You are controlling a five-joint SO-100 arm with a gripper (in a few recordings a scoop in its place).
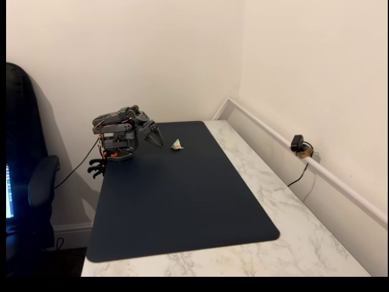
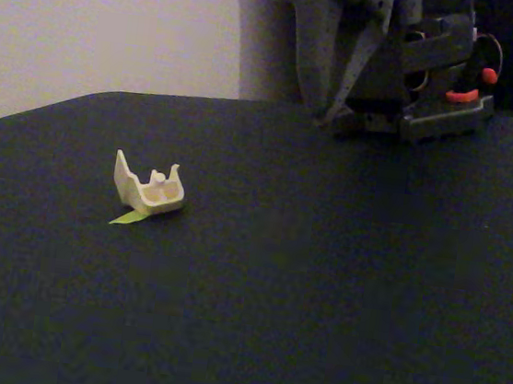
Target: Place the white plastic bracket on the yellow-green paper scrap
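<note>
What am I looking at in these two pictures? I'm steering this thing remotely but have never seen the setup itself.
The grey machine is a small robot arm with a two-finger gripper at its end. One fixed view looks down across a marble-pattern table in a room corner, with a dark mat on it and the arm at the mat's far left. The other fixed view sits low on the mat, close up, with the gripper hanging at the top. On the mat lies a small white plastic bracket, prongs up. A yellow-green paper scrap pokes out from under its edge, so the bracket seems to rest on it. The gripper holds nothing and hangs apart from the bracket; I cannot tell whether it is open.
</note>
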